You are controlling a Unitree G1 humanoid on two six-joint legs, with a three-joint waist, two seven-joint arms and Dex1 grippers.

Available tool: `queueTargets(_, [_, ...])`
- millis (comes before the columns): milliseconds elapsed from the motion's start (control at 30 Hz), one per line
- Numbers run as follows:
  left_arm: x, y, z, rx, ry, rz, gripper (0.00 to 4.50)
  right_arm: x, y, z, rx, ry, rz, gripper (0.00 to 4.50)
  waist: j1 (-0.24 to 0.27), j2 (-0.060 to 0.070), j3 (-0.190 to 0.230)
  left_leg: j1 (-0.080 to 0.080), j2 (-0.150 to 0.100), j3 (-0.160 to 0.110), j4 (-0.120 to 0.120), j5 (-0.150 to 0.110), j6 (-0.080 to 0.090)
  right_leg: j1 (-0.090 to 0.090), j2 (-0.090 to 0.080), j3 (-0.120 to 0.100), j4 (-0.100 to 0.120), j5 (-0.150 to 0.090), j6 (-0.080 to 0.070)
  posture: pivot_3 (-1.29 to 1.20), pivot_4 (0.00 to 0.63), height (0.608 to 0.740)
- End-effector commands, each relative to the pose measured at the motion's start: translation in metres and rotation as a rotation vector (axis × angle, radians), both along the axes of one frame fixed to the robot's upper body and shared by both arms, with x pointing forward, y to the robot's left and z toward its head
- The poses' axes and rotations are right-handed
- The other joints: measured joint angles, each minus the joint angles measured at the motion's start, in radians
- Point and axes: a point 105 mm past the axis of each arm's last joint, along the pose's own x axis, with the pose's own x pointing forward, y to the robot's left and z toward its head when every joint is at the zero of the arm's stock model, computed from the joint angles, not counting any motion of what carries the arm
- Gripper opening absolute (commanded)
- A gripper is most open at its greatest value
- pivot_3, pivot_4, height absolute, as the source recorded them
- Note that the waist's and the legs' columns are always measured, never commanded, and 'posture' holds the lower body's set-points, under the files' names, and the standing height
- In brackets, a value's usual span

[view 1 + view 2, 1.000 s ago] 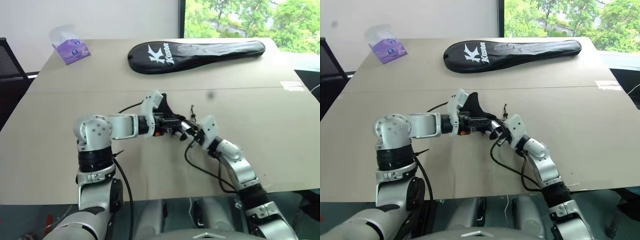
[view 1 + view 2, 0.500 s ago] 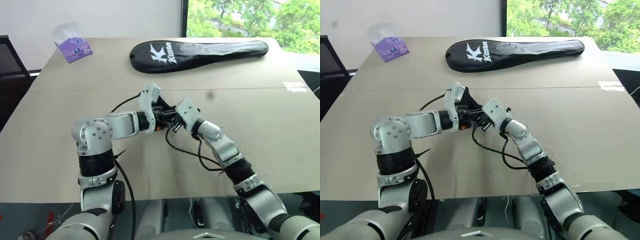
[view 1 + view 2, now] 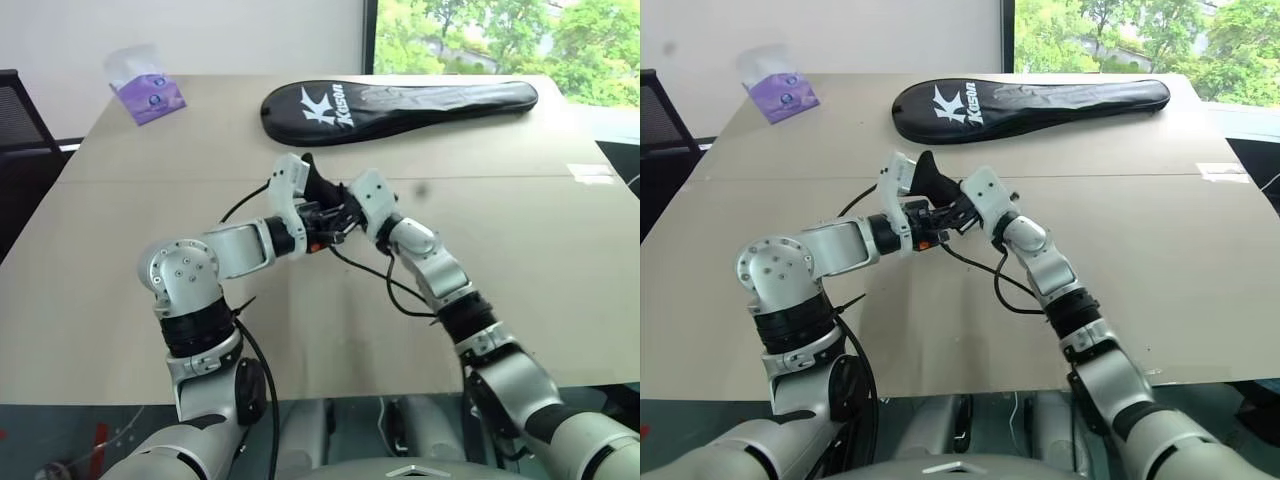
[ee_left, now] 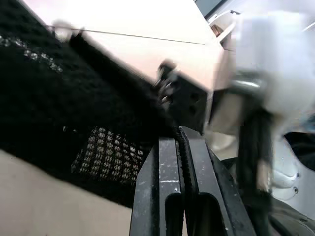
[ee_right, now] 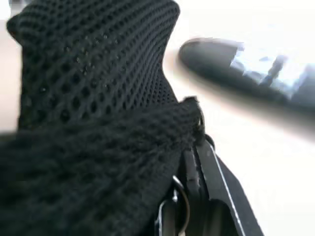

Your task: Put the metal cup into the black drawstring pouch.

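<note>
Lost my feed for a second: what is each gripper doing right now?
Left gripper: shut, pinching the black drawstring pouch.
Right gripper: shut on the pouch's edge.

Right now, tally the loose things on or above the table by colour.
Black: 2, the long black racket cover with white lettering and the small black mesh fabric pouch.
Purple: 1, the purple tissue pack in clear wrap.
Total: 3.

White lettering runs along the long black racket cover [image 3: 400, 102] at the far side of the table [image 3: 560, 260]: a big stylised "K" followed by the word "Kason", set slanting near its wide end. The purple tissue packet [image 3: 148, 97] carries small round marks too tiny to read.
</note>
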Motion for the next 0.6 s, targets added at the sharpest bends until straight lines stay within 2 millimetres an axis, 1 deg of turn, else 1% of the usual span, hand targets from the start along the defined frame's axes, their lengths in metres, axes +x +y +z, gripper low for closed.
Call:
queueTargets(33, [-0.026, -0.047, 0.041, -0.111, -0.146, -0.269, 0.00, -0.021, 0.038, -0.025, 0.102, 0.208, 0.117, 0.01, -0.005, 0.000, 0.000, 0.000, 0.001, 0.001, 0.000, 0.000, 0.000, 0.000, 0.000, 0.000, 0.000, 0.000, 0.000, 0.00, 0.150, 0.740])
queueTargets(67, [-0.027, -0.050, 0.041, -0.115, -0.144, -0.279, 0.00, -0.020, 0.041, -0.018, 0.238, 0.311, 0.119, 0.01, -0.006, 0.000, 0.000, 0.000, 0.002, 0.001, 0.000, 0.000, 0.000, 0.000, 0.000, 0.000, 0.000, 0.000, 0.000, 0.00, 0.150, 0.740])
queueTargets(100, [-0.028, -0.053, 0.041, -0.118, -0.141, -0.296, 0.00, -0.018, 0.042, -0.013, 0.339, 0.383, 0.116, 0.01, -0.006, 0.000, 0.000, 0.000, 0.002, 0.001, 0.000, 0.000, -0.001, 0.000, 0.000, 0.000, 0.000, 0.000, 0.000, 0.00, 0.150, 0.740])
queueTargets(133, [-0.030, -0.057, 0.042, -0.118, -0.141, -0.322, 0.00, -0.017, 0.043, -0.009, 0.386, 0.416, 0.107, 0.01, -0.005, 0.000, 0.000, 0.000, 0.003, 0.001, -0.001, 0.000, -0.001, 0.000, 0.000, 0.000, 0.000, 0.000, 0.000, 0.00, 0.150, 0.740])
queueTargets(167, [-0.034, -0.059, 0.042, -0.115, -0.142, -0.352, 0.00, -0.016, 0.044, -0.009, 0.339, 0.384, 0.105, 0.01, -0.003, 0.000, 0.000, 0.000, 0.003, 0.001, -0.001, 0.000, -0.001, 0.000, 0.000, 0.000, 0.000, 0.000, 0.000, 0.00, 0.150, 0.740])
queueTargets(200, [-0.038, -0.061, 0.041, -0.114, -0.136, -0.384, 0.00, -0.017, 0.045, -0.017, 0.147, 0.254, 0.092, 0.01, 0.001, 0.000, 0.000, 0.000, 0.003, 0.000, -0.001, 0.000, -0.001, 0.000, 0.000, 0.000, 0.000, 0.000, 0.000, 0.00, 0.150, 0.740])
queueTargets(233, [-0.040, -0.061, 0.040, -0.114, -0.131, -0.403, 0.00, -0.019, 0.046, -0.024, -0.007, 0.152, 0.096, 0.01, 0.002, 0.000, 0.000, 0.000, 0.002, 0.000, -0.001, 0.000, -0.001, 0.000, -0.001, 0.000, -0.001, 0.000, 0.000, 0.00, 0.150, 0.740])
queueTargets(267, [-0.041, -0.060, 0.039, -0.116, -0.125, -0.409, 0.00, -0.021, 0.046, -0.028, -0.091, 0.092, 0.110, 0.01, 0.005, 0.000, 0.000, 0.000, 0.001, 0.000, -0.001, 0.000, -0.001, 0.000, -0.001, 0.000, -0.001, 0.000, 0.000, 0.00, 0.150, 0.740])
queueTargets(333, [-0.038, -0.055, 0.036, -0.141, -0.115, -0.382, 0.00, -0.021, 0.044, -0.028, -0.111, 0.075, 0.108, 0.01, 0.003, 0.000, 0.000, 0.000, -0.002, 0.000, -0.001, 0.000, -0.001, 0.000, 0.000, 0.000, -0.001, 0.000, 0.000, 0.00, 0.150, 0.740])
queueTargets(400, [-0.030, -0.045, 0.032, -0.187, -0.120, -0.325, 0.00, -0.021, 0.040, -0.025, -0.072, 0.105, 0.111, 0.01, 0.000, 0.000, 0.000, 0.000, 0.000, 0.000, -0.001, 0.000, -0.001, 0.000, 0.000, -0.001, 0.000, 0.000, 0.000, 0.00, 0.150, 0.740])
queueTargets(433, [-0.026, -0.039, 0.028, -0.187, -0.102, -0.300, 0.00, -0.019, 0.035, -0.021, -0.040, 0.127, 0.099, 0.01, -0.003, 0.000, 0.000, 0.000, 0.000, 0.000, -0.001, 0.001, -0.001, 0.000, -0.001, 0.000, 0.000, 0.000, 0.000, 0.00, 0.150, 0.740])
queueTargets(467, [-0.024, -0.034, 0.024, -0.182, -0.088, -0.286, 0.00, -0.017, 0.032, -0.019, -0.018, 0.143, 0.091, 0.73, -0.003, 0.000, 0.000, 0.001, 0.001, 0.000, -0.002, 0.001, -0.001, 0.000, -0.001, 0.000, 0.000, 0.000, 0.000, 0.00, 0.150, 0.740])
queueTargets(500, [-0.020, -0.028, 0.021, -0.180, -0.079, -0.265, 0.00, -0.018, 0.028, -0.018, -0.023, 0.152, 0.101, 1.26, -0.003, 0.000, 0.000, 0.001, 0.002, 0.000, -0.002, 0.001, -0.002, 0.000, 0.000, 0.000, -0.001, 0.000, 0.000, 0.00, 0.150, 0.740])
queueTargets(533, [-0.017, -0.021, 0.019, -0.178, -0.073, -0.245, 0.00, -0.019, 0.024, -0.016, -0.028, 0.153, 0.108, 1.40, -0.003, 0.000, 0.000, 0.001, 0.002, 0.000, -0.002, 0.001, -0.002, 0.000, 0.000, 0.000, 0.000, 0.000, 0.000, 0.00, 0.150, 0.740])
queueTargets(567, [-0.013, -0.015, 0.017, -0.177, -0.070, -0.227, 0.00, -0.021, 0.021, -0.013, -0.026, 0.156, 0.117, 2.01, -0.002, 0.000, 0.000, 0.001, 0.002, 0.000, -0.002, 0.001, -0.002, 0.000, 0.000, -0.001, -0.001, 0.000, 0.000, 0.00, 0.150, 0.740])
queueTargets(600, [-0.009, -0.008, 0.016, -0.186, -0.061, -0.208, 0.00, -0.025, 0.017, -0.009, -0.023, 0.174, 0.130, 2.36, -0.001, 0.000, 0.000, 0.001, 0.002, 0.000, -0.003, 0.001, -0.002, 0.000, 0.000, -0.001, -0.001, 0.000, 0.000, 0.00, 0.150, 0.740])
